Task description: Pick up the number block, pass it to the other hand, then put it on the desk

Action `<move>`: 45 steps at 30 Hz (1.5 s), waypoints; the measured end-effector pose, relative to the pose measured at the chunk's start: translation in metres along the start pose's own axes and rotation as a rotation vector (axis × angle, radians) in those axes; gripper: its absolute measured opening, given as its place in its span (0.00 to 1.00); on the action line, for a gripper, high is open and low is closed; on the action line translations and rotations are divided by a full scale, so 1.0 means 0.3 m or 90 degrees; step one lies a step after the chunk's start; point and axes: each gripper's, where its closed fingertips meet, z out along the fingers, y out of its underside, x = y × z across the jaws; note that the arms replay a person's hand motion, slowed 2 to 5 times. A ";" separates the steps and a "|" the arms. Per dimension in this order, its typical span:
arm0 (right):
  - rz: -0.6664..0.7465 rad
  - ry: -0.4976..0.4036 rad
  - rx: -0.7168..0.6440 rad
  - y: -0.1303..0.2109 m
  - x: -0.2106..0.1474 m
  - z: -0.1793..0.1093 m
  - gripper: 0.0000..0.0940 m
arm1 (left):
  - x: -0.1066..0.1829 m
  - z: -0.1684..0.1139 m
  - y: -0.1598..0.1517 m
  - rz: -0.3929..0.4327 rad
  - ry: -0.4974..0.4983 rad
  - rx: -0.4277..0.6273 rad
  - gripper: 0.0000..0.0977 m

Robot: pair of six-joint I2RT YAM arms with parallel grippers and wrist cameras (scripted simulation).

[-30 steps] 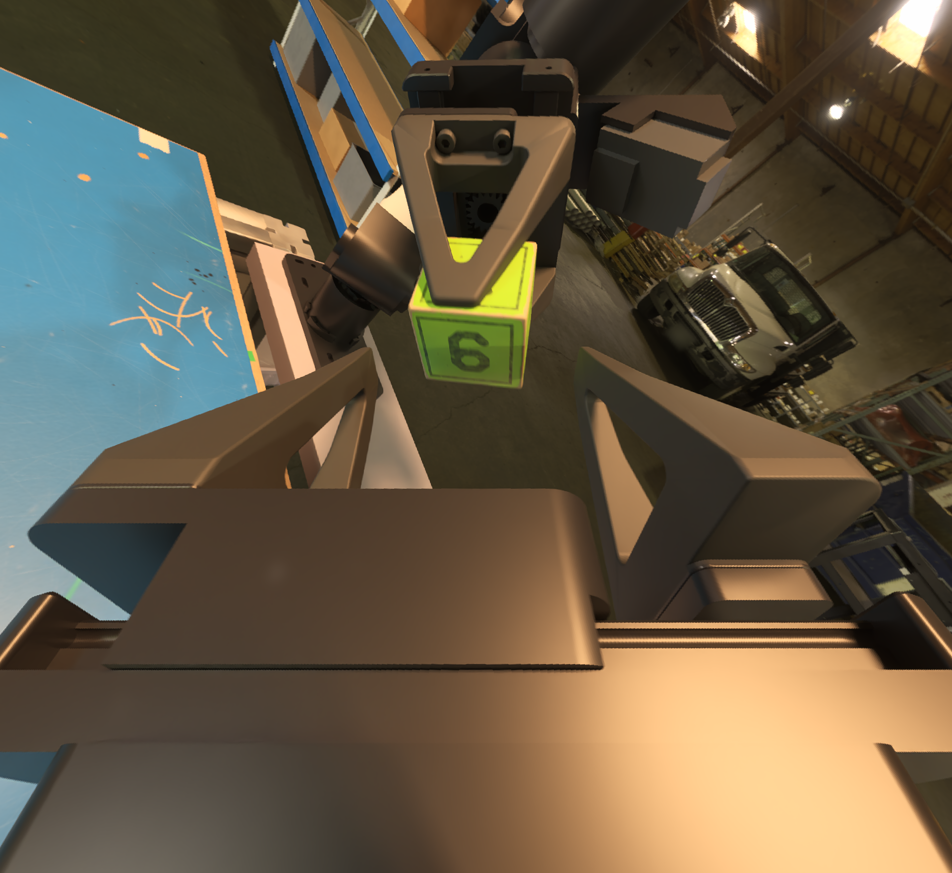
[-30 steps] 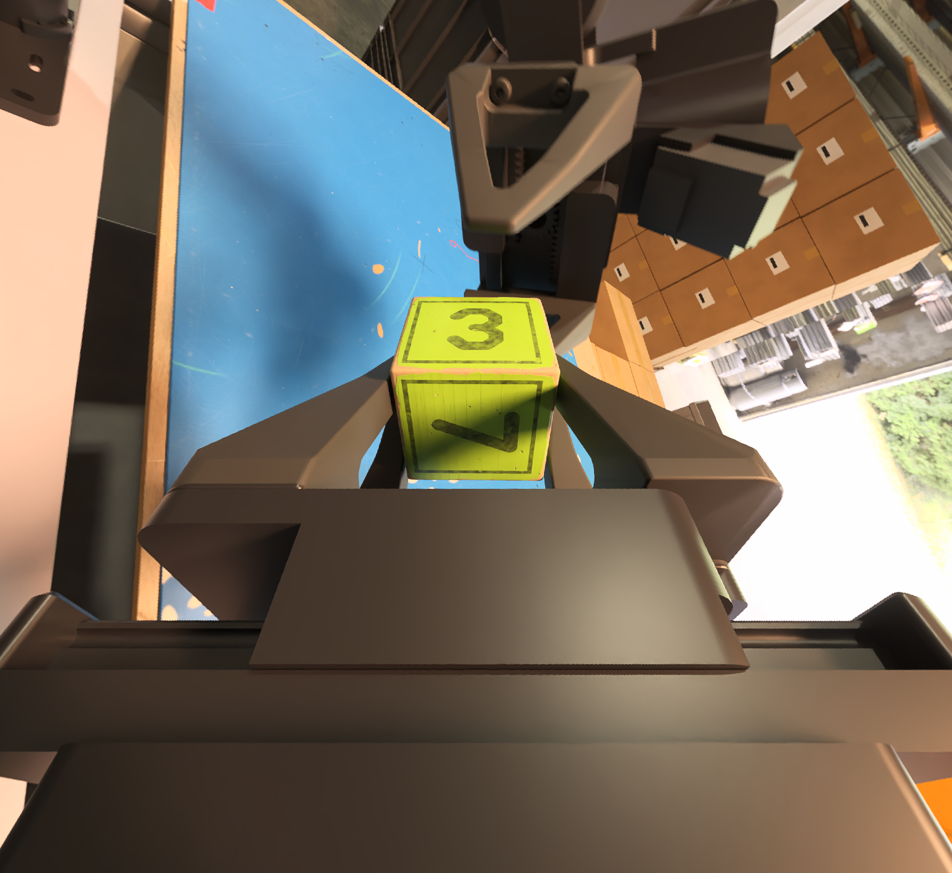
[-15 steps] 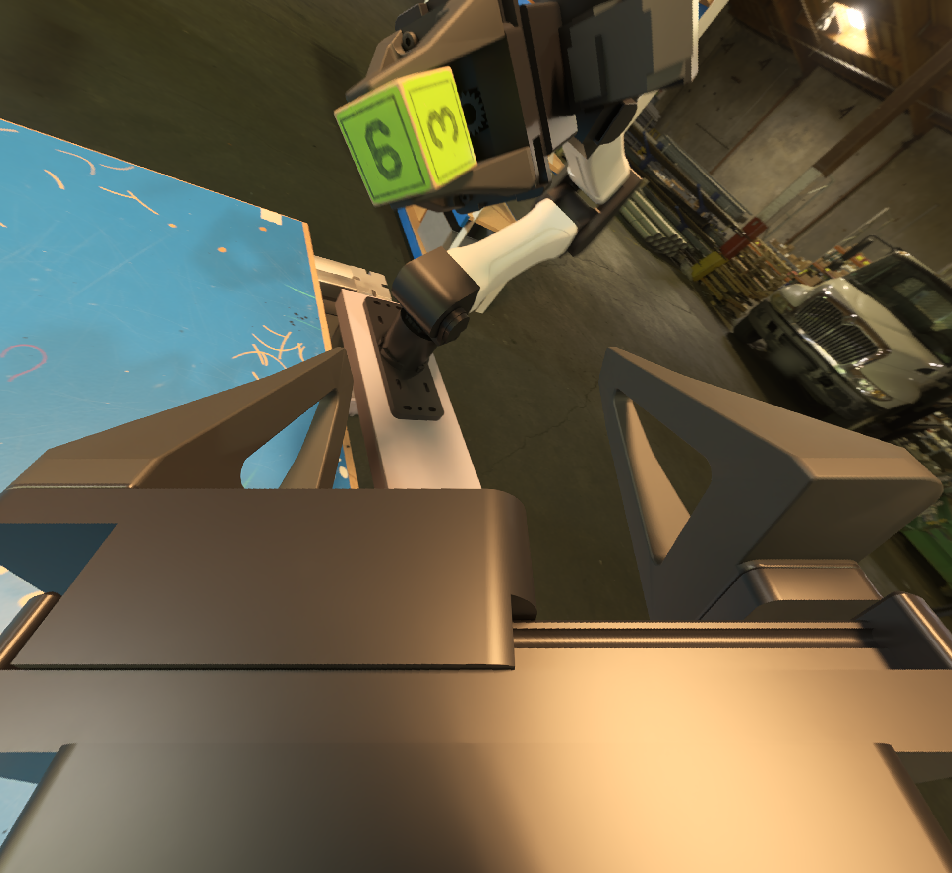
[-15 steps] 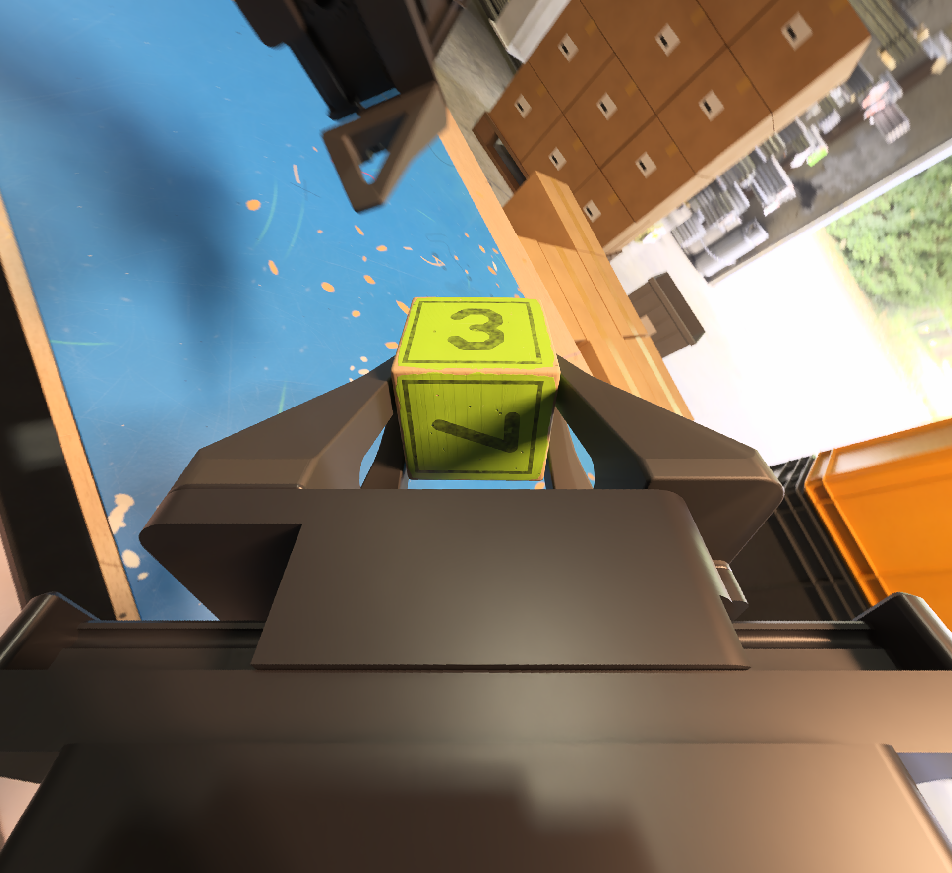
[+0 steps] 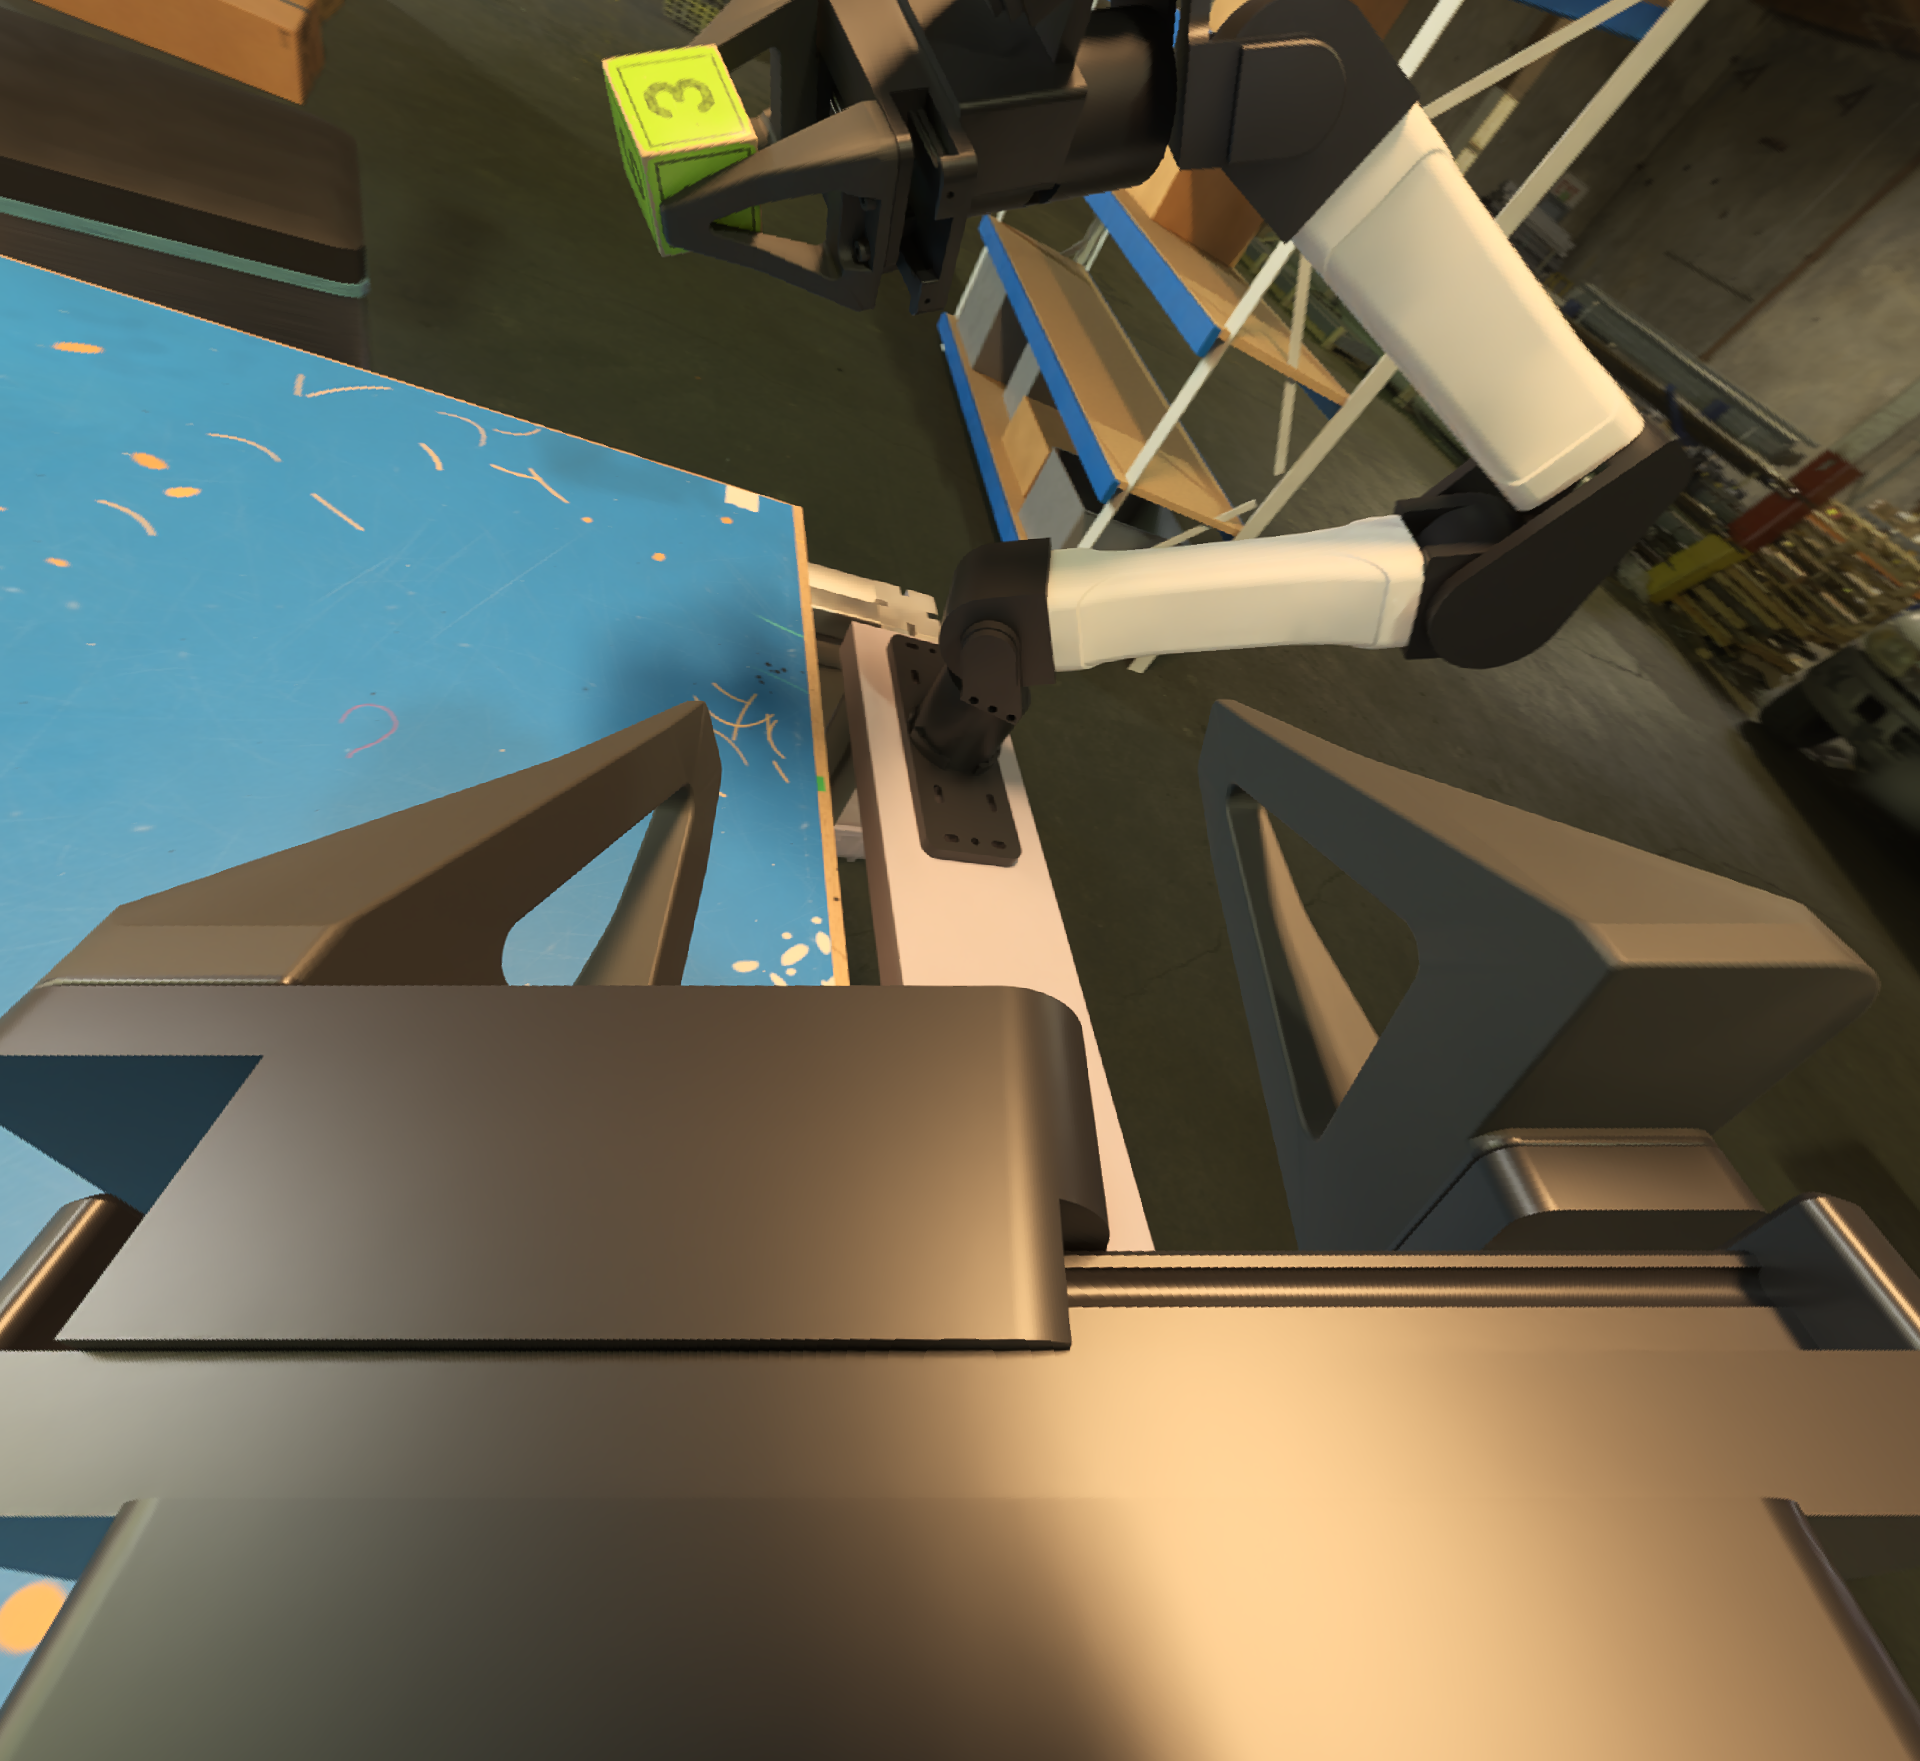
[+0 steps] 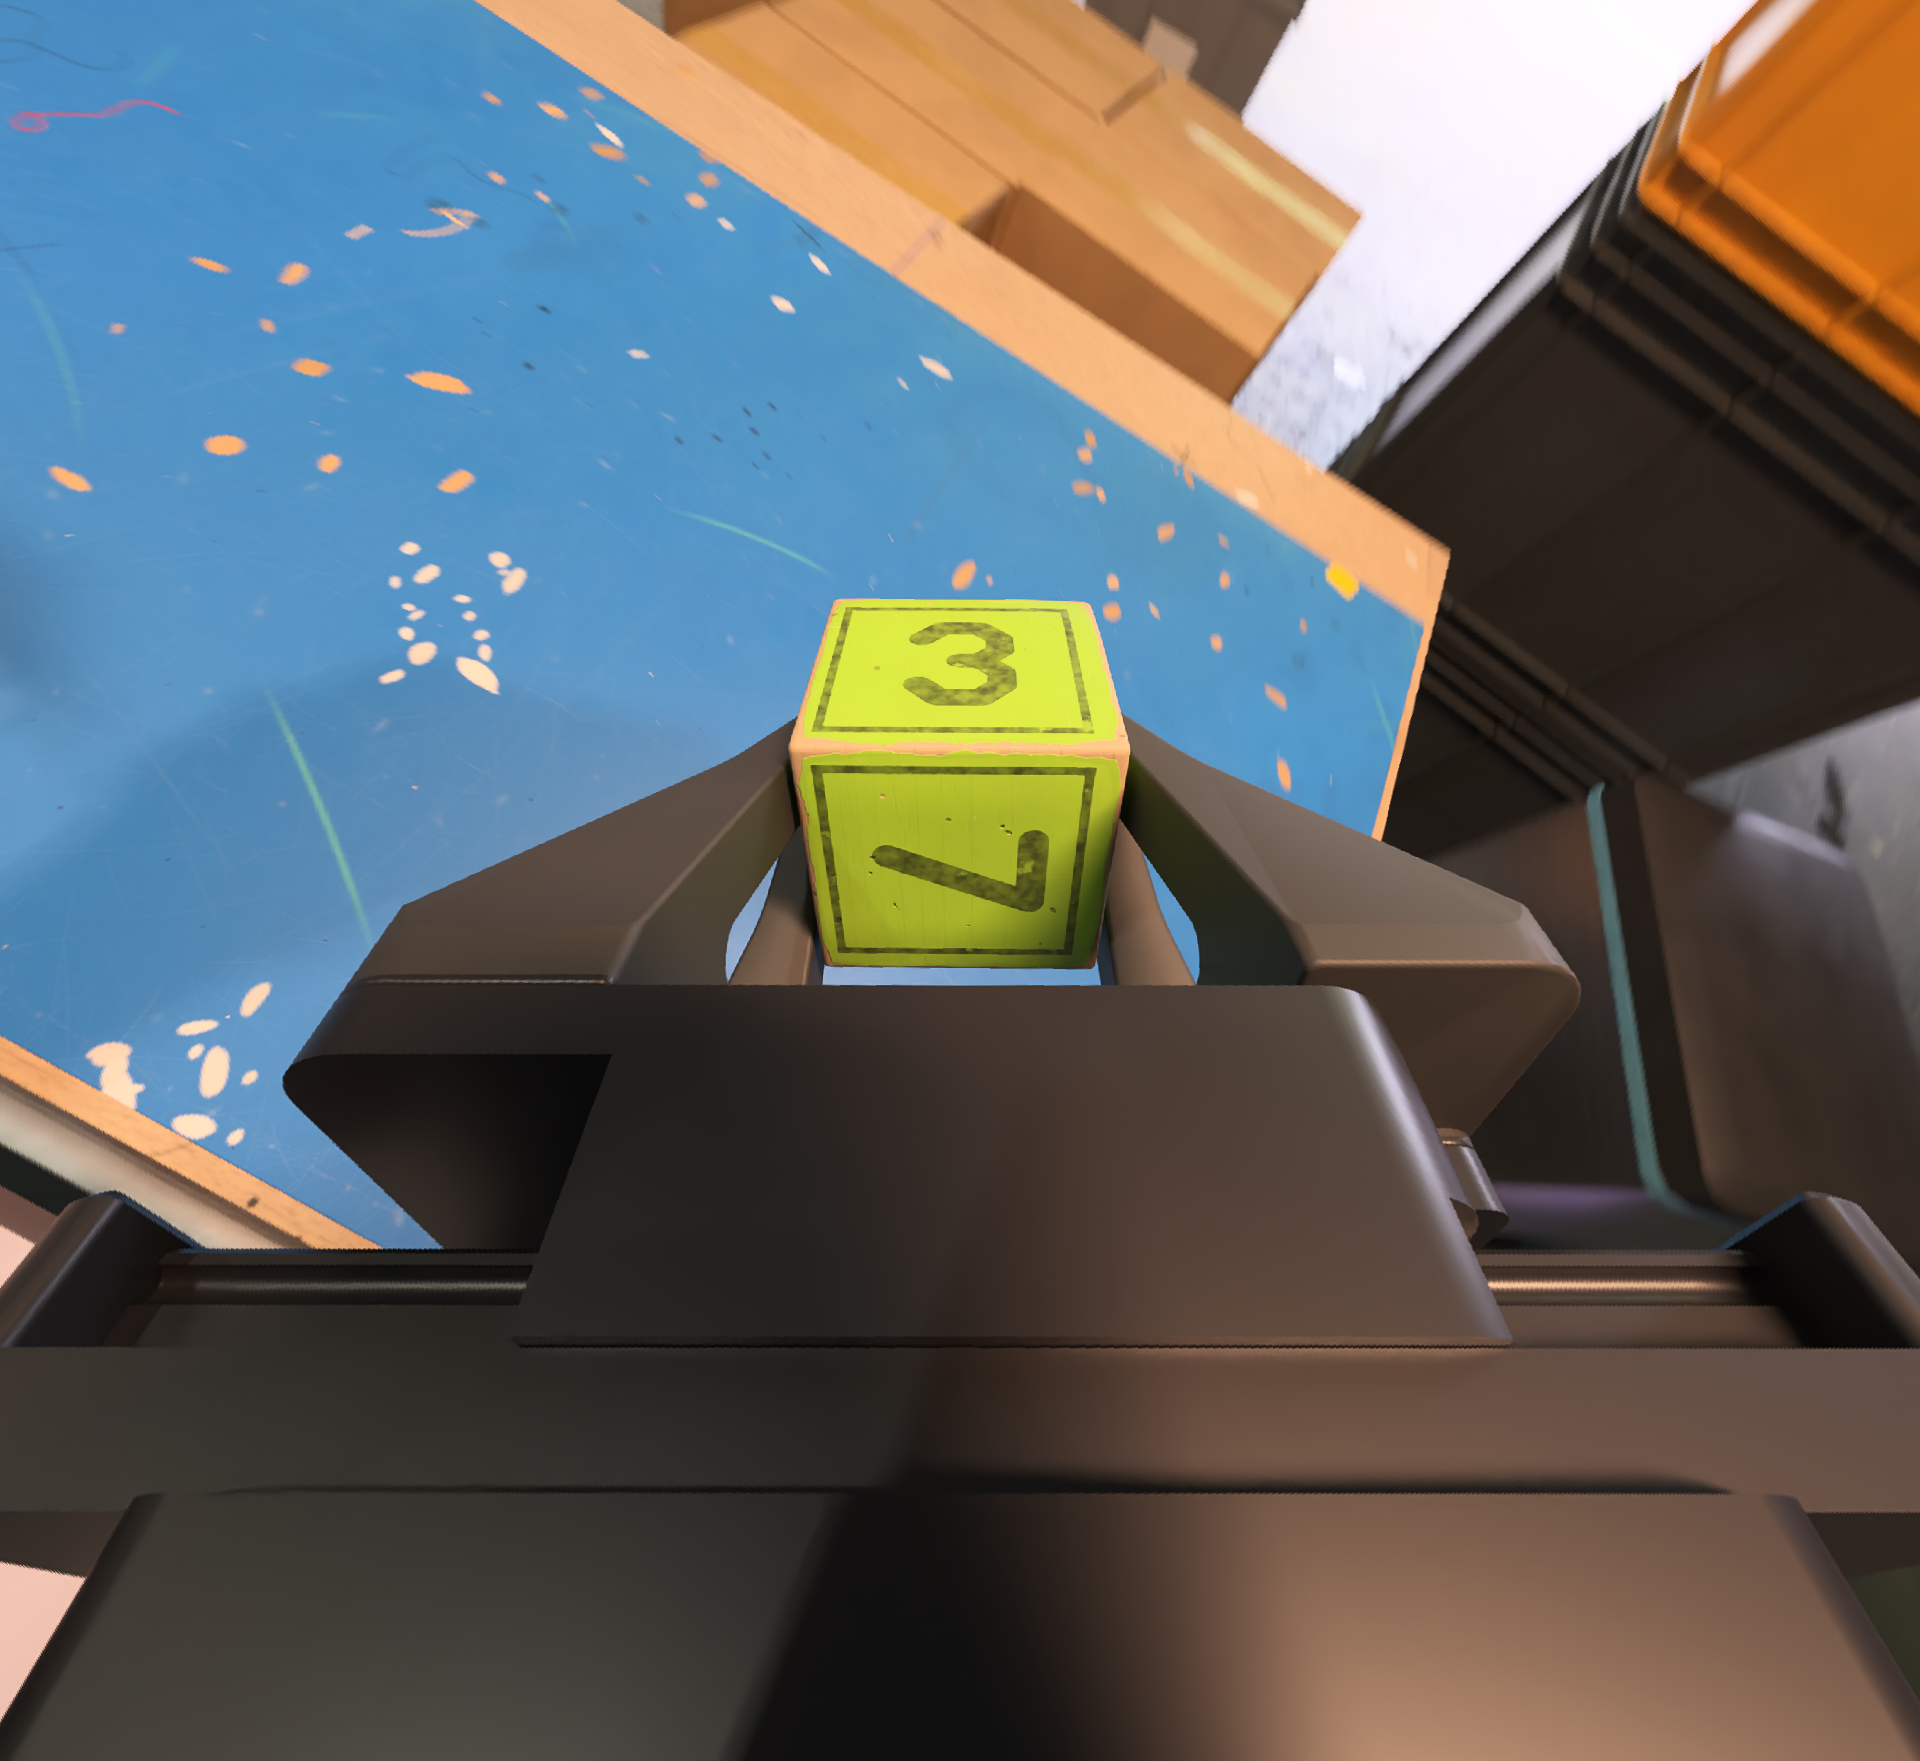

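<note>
Lime-green painted wood marks the number block (image 6: 956, 781), a cube with dark framed numerals on its faces and pale worn edges, clamped between the two dark fingers of the right gripper (image 6: 958, 838), whose jaws are closed against the block's left and right sides. In the right wrist view the block hangs in the air above the blue desk (image 6: 416, 485), near the desk's corner, clear of the surface; the desktop is scuffed, flecked with orange and white chips, and bordered by a bare wooden edge. Stacked cardboard boxes (image 6: 1039, 122) and an orange crate (image 6: 1818, 132) stand beyond the desk. In the left wrist view the right arm (image 5: 1444, 309), white-sleeved with dark joints, rises from its mounting plate (image 5: 961, 776) beside the desk edge and carries the block (image 5: 681, 127) high, beyond the desk's far edge as seen from there. The left gripper (image 5: 956, 880) holds nothing: its jaws stand wide apart, one finger over the desk (image 5: 312, 620), the other over the floor. Blue-framed shelving (image 5: 1122, 361) stands behind the arm.
</note>
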 end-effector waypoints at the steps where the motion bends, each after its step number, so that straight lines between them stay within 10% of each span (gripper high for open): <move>1: 0.022 0.008 -0.019 0.024 0.024 0.007 0.41 | -0.002 -0.005 -0.002 0.002 -0.009 0.001 0.80; 20: 0.341 0.044 -0.330 0.525 0.255 0.139 0.41 | -0.019 -0.073 -0.017 0.014 -0.120 0.006 0.76; 45: 0.400 0.076 -0.555 0.811 0.252 0.177 0.41 | 0.016 -0.086 -0.016 0.015 -0.109 -0.001 0.69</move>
